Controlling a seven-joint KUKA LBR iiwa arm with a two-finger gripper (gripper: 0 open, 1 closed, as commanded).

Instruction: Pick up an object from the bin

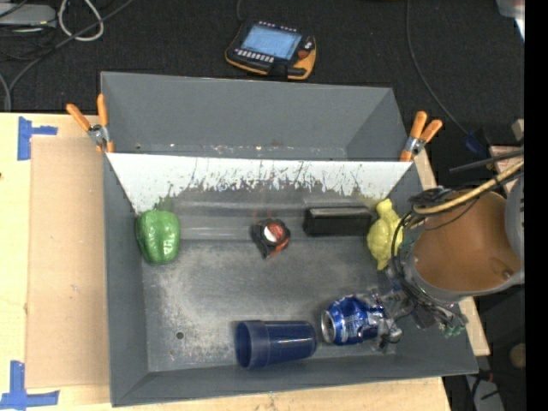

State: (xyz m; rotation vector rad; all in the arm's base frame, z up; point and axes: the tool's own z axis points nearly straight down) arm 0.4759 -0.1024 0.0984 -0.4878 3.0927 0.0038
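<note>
My gripper [396, 318] is low in the bin's front right corner, under the arm's orange cover. It is right against the right end of a crushed blue drink can [349, 320] that lies on its side on the bin floor. Whether it touches or holds the can I cannot tell. Just left of the can, a dark blue cup [274, 342] lies on its side near the front wall. A yellow lumpy toy [382, 233] rests by the right wall, just behind the gripper.
A black block [337, 222] lies at the back wall, left of the yellow toy. In the middle sits a small red, white and black object [271, 236]. A green pepper [158, 236] is at the far left. The arm's orange cover overhangs the right wall.
</note>
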